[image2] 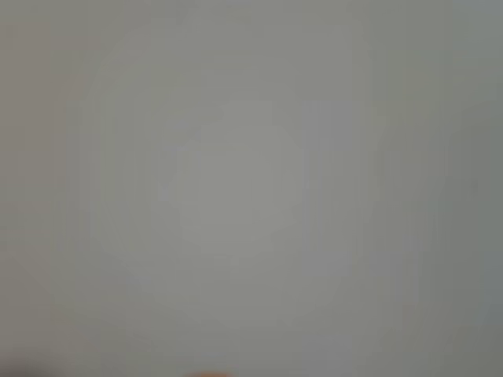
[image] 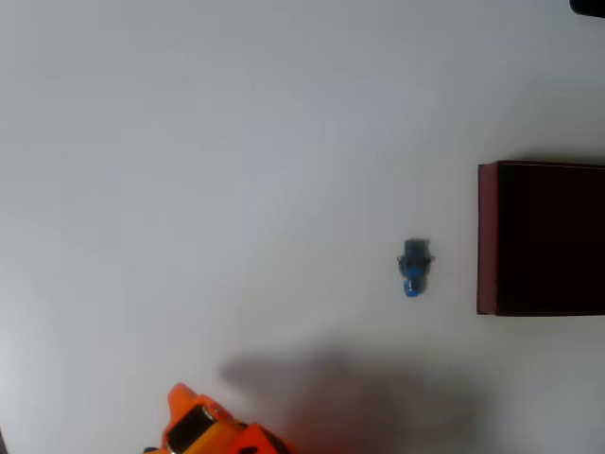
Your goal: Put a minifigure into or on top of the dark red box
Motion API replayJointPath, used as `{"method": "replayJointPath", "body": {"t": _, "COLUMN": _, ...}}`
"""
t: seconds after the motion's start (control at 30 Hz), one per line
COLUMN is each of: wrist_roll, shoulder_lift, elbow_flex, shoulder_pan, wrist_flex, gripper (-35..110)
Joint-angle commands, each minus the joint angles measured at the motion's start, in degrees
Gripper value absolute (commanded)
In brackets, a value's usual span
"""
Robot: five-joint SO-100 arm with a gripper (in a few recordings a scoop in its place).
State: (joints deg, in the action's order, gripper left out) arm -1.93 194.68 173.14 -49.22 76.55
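Observation:
In the overhead view the minifigure (image: 414,268) lies on the white table, its dark grey-teal end towards the top and its bright blue end towards the bottom. Just to its right stands the dark red box (image: 487,236), with thin maroon walls and a near-black inside, cut off by the right edge. The orange front of my arm with the gripper (image: 189,416) pokes in at the bottom left, far from both. Its fingers are not clear enough to tell whether they are open or shut. The wrist view is a blurred grey surface.
The white table (image: 236,170) spreads across the overhead view. A soft shadow (image: 350,392) falls on it at the bottom centre. A dark object (image: 591,6) clips the top right corner.

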Motion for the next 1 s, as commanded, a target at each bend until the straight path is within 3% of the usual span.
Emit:
{"method": "replayJointPath", "body": {"t": 0.0, "wrist_roll": -0.8, "shoulder_lift": 0.8, "elbow_flex": -0.1, "shoulder_pan": -0.4, "wrist_flex": 1.2, "gripper": 0}}
{"method": "replayJointPath", "body": {"t": 0.57, "wrist_roll": -2.9, "shoulder_lift": 0.8, "elbow_flex": -0.1, "shoulder_pan": 0.3, "wrist_flex": 1.2, "gripper": 0}}
{"method": "replayJointPath", "body": {"t": 0.7, "wrist_roll": -17.1, "shoulder_lift": 0.8, "elbow_flex": 1.1, "shoulder_pan": 4.3, "wrist_flex": -2.8, "gripper": 0}}
{"method": "replayJointPath", "body": {"t": 0.77, "wrist_roll": -24.0, "shoulder_lift": 0.8, "elbow_flex": 2.5, "shoulder_pan": 4.6, "wrist_flex": -9.7, "gripper": 0}}
{"method": "replayJointPath", "body": {"t": 0.9, "wrist_roll": -44.9, "shoulder_lift": 0.6, "elbow_flex": -2.3, "shoulder_pan": 10.3, "wrist_flex": 0.0, "gripper": 0}}
{"method": "replayJointPath", "body": {"t": 0.97, "wrist_roll": -50.7, "shoulder_lift": -2.3, "elbow_flex": -4.9, "shoulder_pan": 17.2, "wrist_flex": 2.2, "gripper": 2}}
